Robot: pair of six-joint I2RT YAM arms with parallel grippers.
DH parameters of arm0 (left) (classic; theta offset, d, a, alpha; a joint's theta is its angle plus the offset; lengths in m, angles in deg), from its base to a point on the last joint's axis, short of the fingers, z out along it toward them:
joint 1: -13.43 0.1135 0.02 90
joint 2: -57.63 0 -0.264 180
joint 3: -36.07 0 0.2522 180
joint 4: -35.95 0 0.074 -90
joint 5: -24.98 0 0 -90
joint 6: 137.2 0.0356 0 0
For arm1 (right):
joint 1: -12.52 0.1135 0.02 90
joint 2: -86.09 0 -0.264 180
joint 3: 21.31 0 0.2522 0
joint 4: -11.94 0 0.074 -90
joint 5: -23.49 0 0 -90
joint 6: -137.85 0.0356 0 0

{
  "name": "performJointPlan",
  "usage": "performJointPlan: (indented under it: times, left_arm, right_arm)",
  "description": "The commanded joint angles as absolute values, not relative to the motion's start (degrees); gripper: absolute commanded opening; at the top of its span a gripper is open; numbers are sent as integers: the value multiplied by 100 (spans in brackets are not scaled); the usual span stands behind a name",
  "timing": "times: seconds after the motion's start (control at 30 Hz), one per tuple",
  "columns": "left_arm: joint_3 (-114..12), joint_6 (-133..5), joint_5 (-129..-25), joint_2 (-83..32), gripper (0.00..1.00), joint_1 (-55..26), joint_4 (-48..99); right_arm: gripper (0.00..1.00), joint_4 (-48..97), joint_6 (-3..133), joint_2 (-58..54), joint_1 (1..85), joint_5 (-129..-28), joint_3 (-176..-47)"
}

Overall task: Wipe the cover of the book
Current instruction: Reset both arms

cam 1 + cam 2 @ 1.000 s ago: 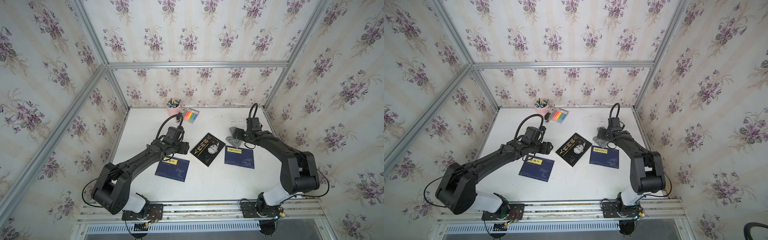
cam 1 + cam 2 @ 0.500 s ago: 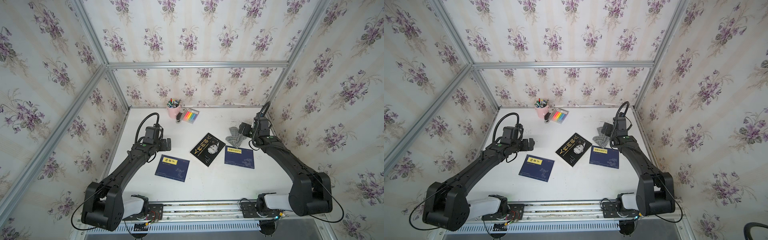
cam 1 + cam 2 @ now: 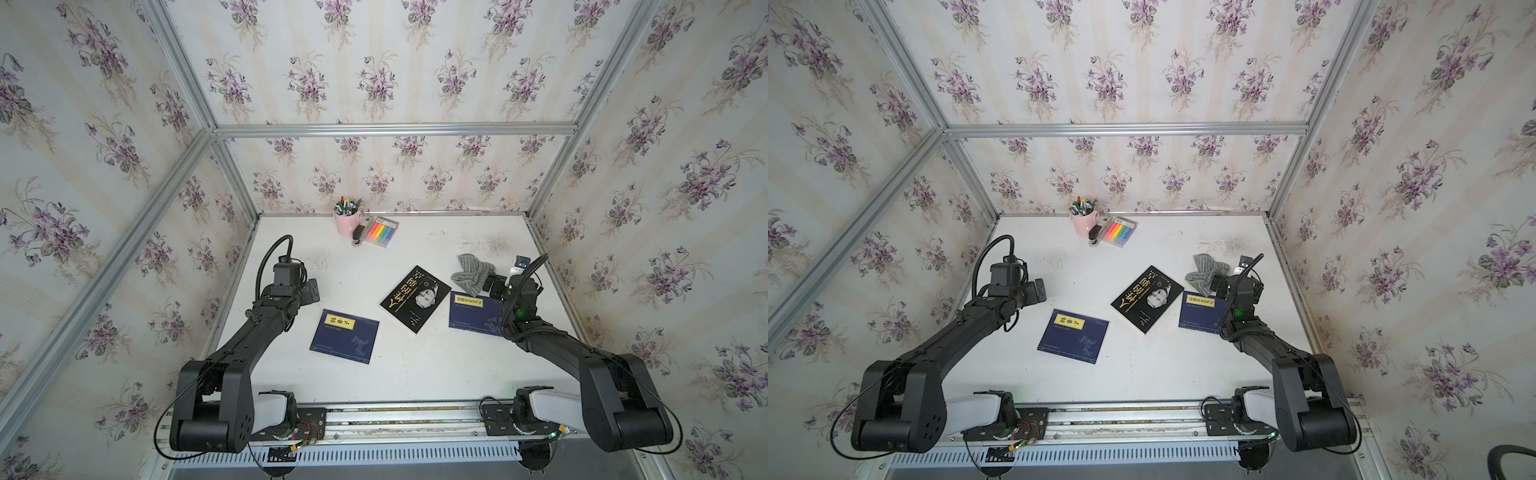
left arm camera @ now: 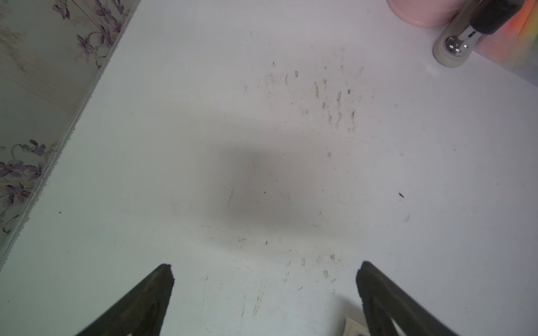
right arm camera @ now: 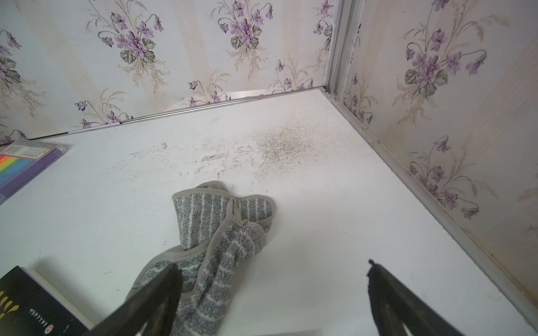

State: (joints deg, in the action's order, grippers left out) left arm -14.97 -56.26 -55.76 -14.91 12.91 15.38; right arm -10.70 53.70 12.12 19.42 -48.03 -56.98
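Grey cloth [image 3: 473, 274] near black book [image 3: 415, 299]

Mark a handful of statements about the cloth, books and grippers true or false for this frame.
1. The grey cloth lies crumpled on the table, unheld. True.
2. The right gripper is shut on the cloth. False: its jaws stand open, and the cloth lies loose by one finger.
3. The left gripper is open above bare table. True.
4. The black book lies on top of a blue book. False: it lies on the table between the blue book by the left arm and the blue book by the right arm.
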Motion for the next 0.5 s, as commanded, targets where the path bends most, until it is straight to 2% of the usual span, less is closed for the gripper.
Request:
performJointPlan:
  times: [0.0, 0.23, 0.3, 0.47]
  left_arm:
    - [-1079, -5426, -5096, -1214, 100, 1307, 2810]
    - [208, -5104, -5203, -896, 100, 1314, 5313]
    - [246, -5056, -5349, -1028, 100, 1310, 5515]
    - [152, -4739, -5879, -1444, 100, 1308, 5862]
  right_arm:
    - [100, -2181, 5162, 963, 1947, -4661, -5625]
    - [100, -3151, 5008, 433, 1947, -4745, -5318]
    - [100, -3061, 5002, 463, 1947, -4802, -5336]
    - [100, -4119, 4852, 347, 1947, -4893, -4861]
